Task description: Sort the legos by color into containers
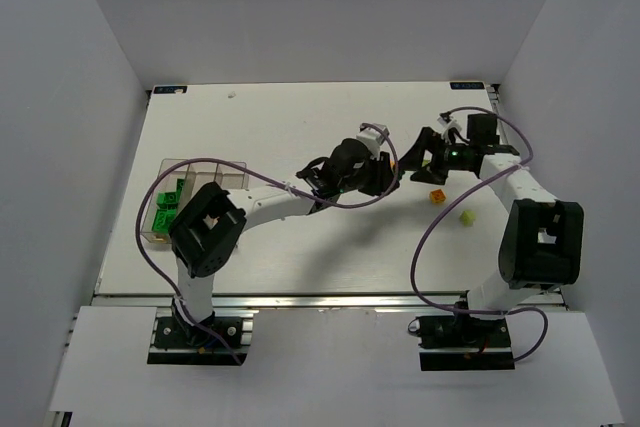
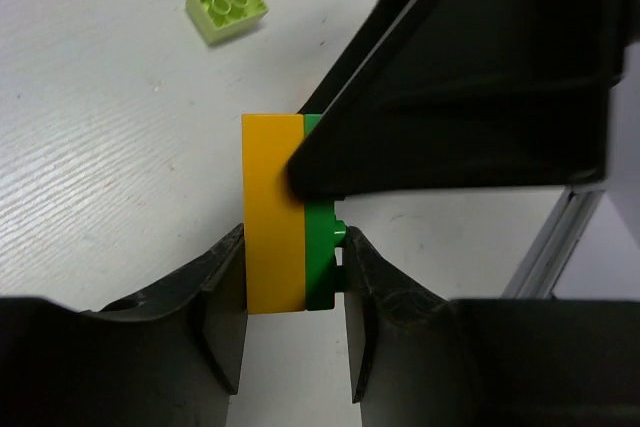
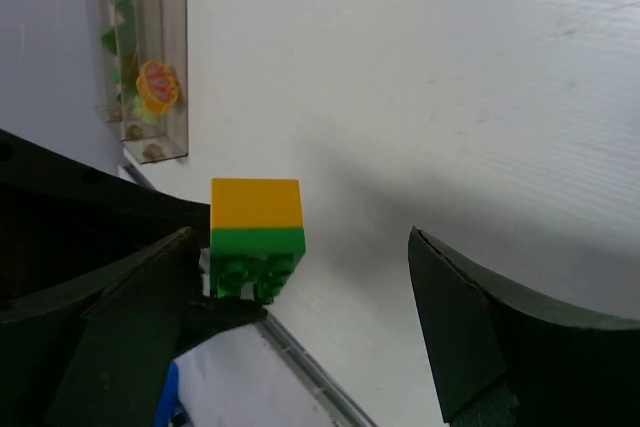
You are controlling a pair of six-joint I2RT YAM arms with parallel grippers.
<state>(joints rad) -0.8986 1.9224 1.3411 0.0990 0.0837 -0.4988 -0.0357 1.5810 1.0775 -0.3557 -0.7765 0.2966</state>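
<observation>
Two joined studded plastic bricks, orange brick and dark green brick, are clamped in the left gripper; the right gripper is spread wide around them.

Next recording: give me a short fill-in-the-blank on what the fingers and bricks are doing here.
The left fingers clamp an orange brick joined to a ___ one. The right fingers stand ___, not closed on the pair. In the top view the containers sit on the ___ side.
Missing words: green; open; left.
</observation>
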